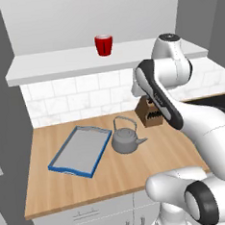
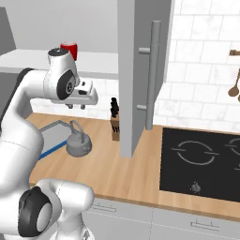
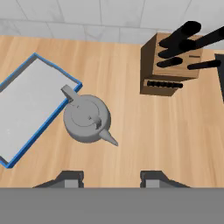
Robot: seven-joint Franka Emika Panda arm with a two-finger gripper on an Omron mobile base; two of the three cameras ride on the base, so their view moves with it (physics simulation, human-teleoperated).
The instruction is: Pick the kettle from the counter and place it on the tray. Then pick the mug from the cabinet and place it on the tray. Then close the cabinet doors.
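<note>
One tray [image 1: 79, 151] lies toward the left of the worktop [image 1: 58, 186], a flat grey rectangle with a raised blue rim, set at an angle and carrying nothing. Just beside its right edge stands one kettle [image 1: 125, 140], squat and grey, upright on the wood, its thin wire handle arched over the lid and its short spout pointing away from the tray. From the hand view the kettle [image 3: 86, 118] sits close against the tray's [image 3: 26, 105] blue corner; whether the two touch I cannot tell.

Above and behind, one red mug [image 1: 104, 44] stands upright on the pale shelf [image 1: 57, 63] of the cabinet [image 1: 192, 6], alone there, roughly above the kettle.

Further right, one wooden knife block [image 1: 150, 112] stands near the tiled wall, partly behind the arm; in the hand view its [image 3: 170, 65] black handles stick out, several of them. It is apart from the kettle.

The claw [image 3: 111, 177] hangs above the worktop, looking down, with its two dark fingertips [image 3: 70, 178] parted and bare wood between them. It grips nothing; the kettle lies ahead of the tips and a little to one side.

In the right base view one cabinet door [image 2: 140, 75] stands swung open, edge-on, with one long metal bar handle [image 2: 152, 75]. Right of it one black hob [image 2: 201, 159] is set into the worktop.
</note>
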